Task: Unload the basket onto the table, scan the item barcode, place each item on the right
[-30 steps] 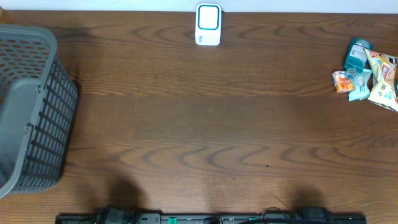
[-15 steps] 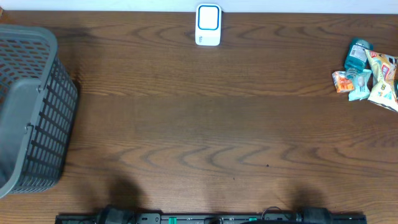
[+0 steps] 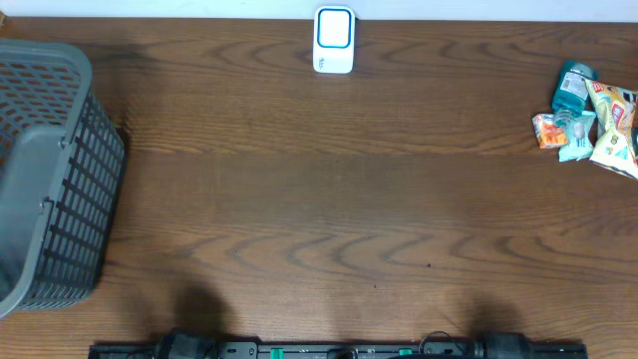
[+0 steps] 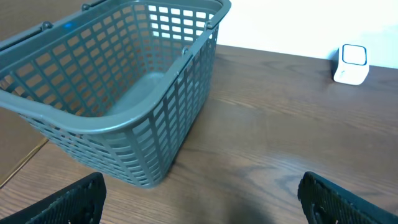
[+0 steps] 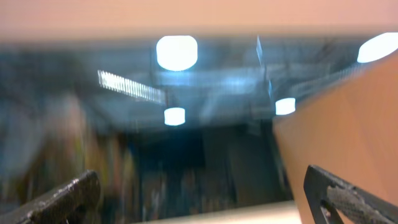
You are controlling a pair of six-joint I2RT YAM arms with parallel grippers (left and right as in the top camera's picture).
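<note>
The items lie in a small pile (image 3: 593,120) at the table's far right: a teal bottle (image 3: 573,88) and several snack packets; no barcode is legible. The white scanner with a blue-framed window (image 3: 334,40) stands at the back centre, also in the left wrist view (image 4: 351,64). Neither gripper shows in the overhead view. My left gripper (image 4: 202,199) is open over bare wood, nothing between its fingers. My right gripper (image 5: 202,193) is open and empty; its view is blurred and points off the table at ceiling lights.
A grey plastic mesh basket (image 3: 80,199) stands at the table's left edge, and its rim (image 4: 112,127) is close in front of the left gripper. The arm bases (image 3: 339,349) sit along the front edge. Brown wood spans the middle.
</note>
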